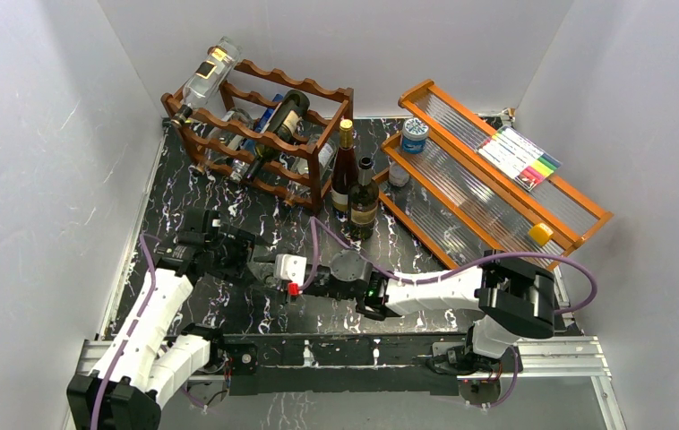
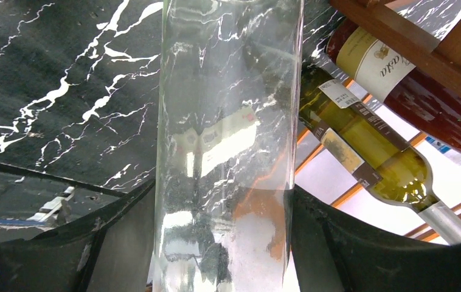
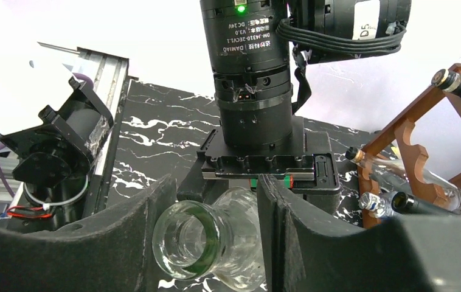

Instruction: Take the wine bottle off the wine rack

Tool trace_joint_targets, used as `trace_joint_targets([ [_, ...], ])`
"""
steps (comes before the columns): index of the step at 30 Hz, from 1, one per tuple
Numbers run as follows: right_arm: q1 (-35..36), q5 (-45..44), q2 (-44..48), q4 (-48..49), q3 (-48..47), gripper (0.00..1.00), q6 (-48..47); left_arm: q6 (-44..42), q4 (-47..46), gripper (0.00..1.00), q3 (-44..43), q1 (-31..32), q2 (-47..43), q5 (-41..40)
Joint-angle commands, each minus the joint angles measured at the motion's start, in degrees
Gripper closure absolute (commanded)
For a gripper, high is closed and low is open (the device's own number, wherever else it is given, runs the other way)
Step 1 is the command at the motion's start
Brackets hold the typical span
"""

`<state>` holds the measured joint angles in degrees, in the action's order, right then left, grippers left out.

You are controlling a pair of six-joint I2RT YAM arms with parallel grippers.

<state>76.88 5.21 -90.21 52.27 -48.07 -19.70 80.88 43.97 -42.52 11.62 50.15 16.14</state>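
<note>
Left wrist view: the left gripper is pinching the wine bottle, a clear glass one. Its dark fingers press on both sides of the body. Ahead of the fingers and to their right, a green bottle and a red bottle stand beside the wine rack. The clear bottle lies apart from the rails.

Right wrist view: the right gripper brackets the bottle's neck just behind the open mouth. The fingers are close on either side, but I cannot tell whether both pads actually bite. The rack stands beyond it, to its right.

Top view: both grippers meet well above the table, well in front of the rack, left facing right. The glass between them is hard to make out. Two standing bottles sit just beside the rack's right post.

In my judgement the bottle is already off the rack and this is a handover or set-down. Next, one grip must be firm before the other lets go. The bottle then needs tipping upright onto bare table.
</note>
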Motion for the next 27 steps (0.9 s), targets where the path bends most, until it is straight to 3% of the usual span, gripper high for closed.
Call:
trace_joint_targets([
  [1,-0.51,-6.48,-1.06,8.27,-0.44,0.45,-1.2,1.25,-1.98,1.0,1.41,0.16,-2.01,5.57],
  [3,-0.53,-7.95,-0.76,9.05,-0.16,0.6,-1.27,1.6,-2.98,1.0,1.91,0.13,-2.28,5.95],
  [4,-0.51,-8.68,-0.52,9.55,0.09,0.69,-1.22,1.69,-3.65,0.91,2.16,0.11,-2.44,6.07],
  [6,-0.52,-10.32,0.21,10.34,0.26,0.88,-1.14,2.34,-4.59,0.44,2.77,0.16,-2.96,6.3],
  [7,-0.51,-11.06,0.42,10.28,0.15,0.98,-1.2,2.77,-5.06,0.27,3.08,0.16,-3.34,6.27],
  [9,-0.53,-12.46,1.09,9.55,-0.27,1.0,-1.37,3.28,-6.12,0.03,3.53,0.09,-4.01,5.96],
  [15,-0.59,-17.83,3.91,5.37,-1.93,1.0,-0.4,1.01,-5.82,0.02,2.71,0.15,-3.7,3.34],
  [20,-1.6,-21.71,9.1,-2.56,-2.88,1.0,2.8,-4.92,-1.63,0.02,-2.08,0.16,-3.18,-4.27],
  [27,-6.28,-17.98,23.51,-17.59,-3.83,1.0,11.28,-16.76,-1.14,0.02,-9.67,0.15,-4.47,-15.63],
])
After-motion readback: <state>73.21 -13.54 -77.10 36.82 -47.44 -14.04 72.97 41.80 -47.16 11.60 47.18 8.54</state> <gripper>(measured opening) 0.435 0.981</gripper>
